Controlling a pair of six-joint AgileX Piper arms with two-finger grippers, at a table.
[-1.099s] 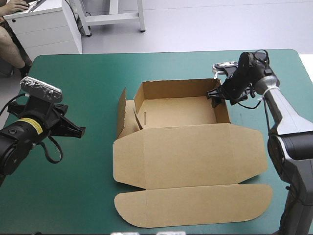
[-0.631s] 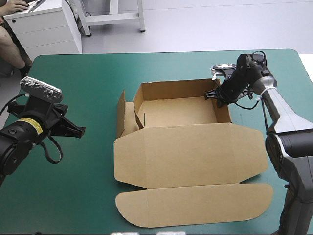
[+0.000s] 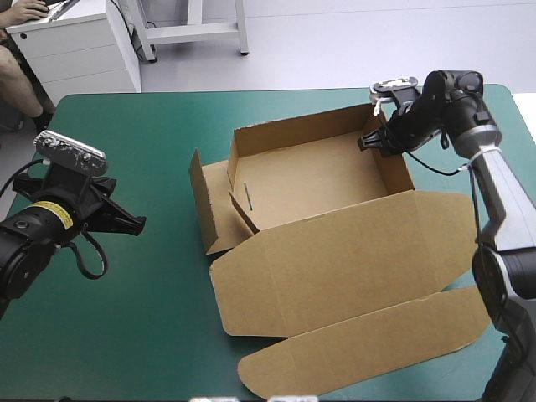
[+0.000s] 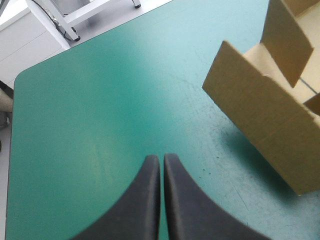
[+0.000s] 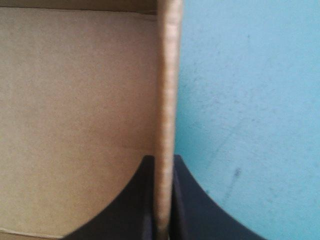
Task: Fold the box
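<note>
Right claw (image 3: pixel 373 144) clamped tight on the box (image 3: pixel 335 260), at its 2 o'clock wall!
Box sits mid-surface (image 3: pixel 142 318), tray open, brown floor showing, lid flat toward 5 o'clock; left claw (image 3: pixel 139 223) at 9 o'clock, fingers pressed together, empty.

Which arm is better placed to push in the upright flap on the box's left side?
Left. The left gripper is shut, empty, facing that flap; the right gripper is clamped on the right wall of the box.

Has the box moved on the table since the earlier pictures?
Yes. The box turned and slid toward the right edge of the table, its wall held by the right tool.
</note>
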